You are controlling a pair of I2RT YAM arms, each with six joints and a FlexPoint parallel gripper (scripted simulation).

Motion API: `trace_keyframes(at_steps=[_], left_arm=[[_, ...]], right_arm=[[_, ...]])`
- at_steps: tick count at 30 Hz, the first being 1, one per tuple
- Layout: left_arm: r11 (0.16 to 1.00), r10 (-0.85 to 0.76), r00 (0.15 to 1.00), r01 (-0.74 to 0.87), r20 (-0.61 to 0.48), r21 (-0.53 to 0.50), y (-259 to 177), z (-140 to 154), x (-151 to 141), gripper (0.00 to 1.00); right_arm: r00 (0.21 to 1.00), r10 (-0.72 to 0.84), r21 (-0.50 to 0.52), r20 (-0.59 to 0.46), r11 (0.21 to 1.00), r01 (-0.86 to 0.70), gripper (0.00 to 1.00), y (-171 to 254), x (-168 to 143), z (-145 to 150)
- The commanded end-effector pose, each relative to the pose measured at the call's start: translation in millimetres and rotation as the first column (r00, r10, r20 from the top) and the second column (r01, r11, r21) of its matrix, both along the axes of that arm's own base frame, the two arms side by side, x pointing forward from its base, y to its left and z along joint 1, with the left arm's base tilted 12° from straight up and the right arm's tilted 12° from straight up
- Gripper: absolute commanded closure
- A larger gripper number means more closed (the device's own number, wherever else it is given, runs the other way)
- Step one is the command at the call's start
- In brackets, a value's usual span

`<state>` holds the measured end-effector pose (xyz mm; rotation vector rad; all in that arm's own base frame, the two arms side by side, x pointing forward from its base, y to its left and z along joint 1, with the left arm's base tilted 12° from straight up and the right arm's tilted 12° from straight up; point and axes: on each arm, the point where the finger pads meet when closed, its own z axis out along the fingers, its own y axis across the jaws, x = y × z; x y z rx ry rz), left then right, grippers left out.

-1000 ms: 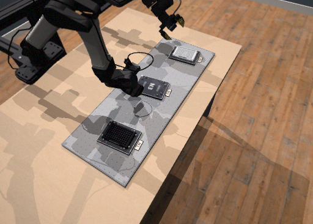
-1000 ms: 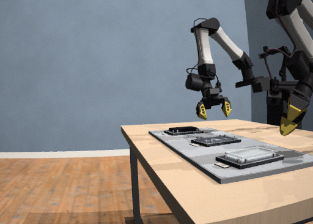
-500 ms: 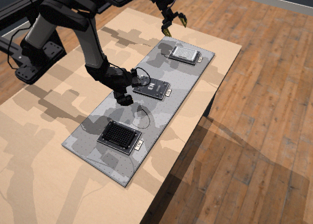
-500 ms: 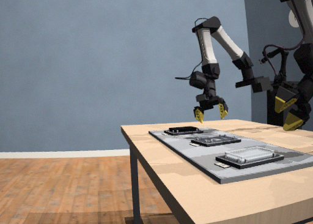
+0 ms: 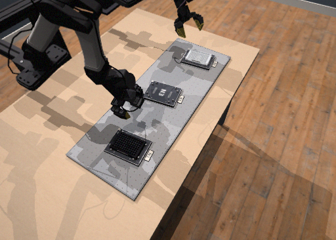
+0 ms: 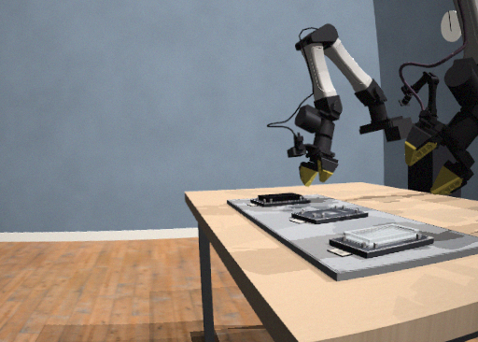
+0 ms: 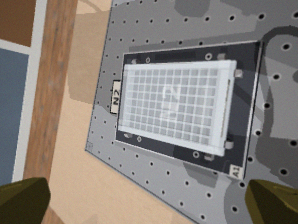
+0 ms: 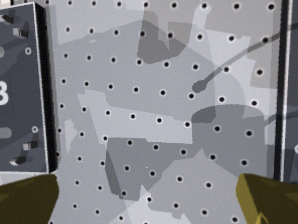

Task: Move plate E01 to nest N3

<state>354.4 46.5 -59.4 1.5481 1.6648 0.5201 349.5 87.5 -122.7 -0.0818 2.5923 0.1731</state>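
A black plate [image 5: 128,143] [image 6: 280,197], its label unreadable, sits on nest N1 [image 5: 143,153]. Nest N3 [image 5: 165,99] [image 6: 329,215] [image 8: 20,120] is bare, with locators at its corners. A clear plate [image 5: 199,57] [image 6: 380,235] [image 7: 172,102] sits on nest N2 [image 7: 247,110], whose A1 mark [image 7: 236,171] shows in the left wrist view. My left gripper [image 5: 190,29] [image 6: 431,170] [image 7: 147,186] is open and empty above and beside N2. My right gripper [image 5: 129,111] [image 6: 316,178] [image 8: 148,182] is open and empty, above the deck between N3 and N1.
The perforated deck [image 5: 164,129] [image 6: 308,259] carries all three nests in a row. Name signs for N1 [image 5: 148,155], N3 [image 5: 180,99] and N2 [image 5: 214,63] [image 7: 116,97] lie beside them. The table edge runs beyond the signs.
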Motion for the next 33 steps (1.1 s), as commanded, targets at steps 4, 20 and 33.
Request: trace_keyframes(at_steps=[4,20,33], left_arm=[[0.995,-0.095,0.995,0.095,-0.043,0.019,-7,0,-2,0.00],[0.994,-0.105,0.994,0.106,-0.020,0.036,-3,7,6,0.00],[0.999,0.012,1.000,-0.013,-0.024,-0.052,-28,17,22,0.00]], right_arm=[[0.936,-0.340,0.086,0.087,0.939,0.333,0.00,-18,17,20],[0.507,-0.858,0.385,0.082,0.497,0.778,0.00,-66,7,37],[0.077,-0.996,0.656,-0.038,0.033,0.754,0.00,-101,-10,65]])
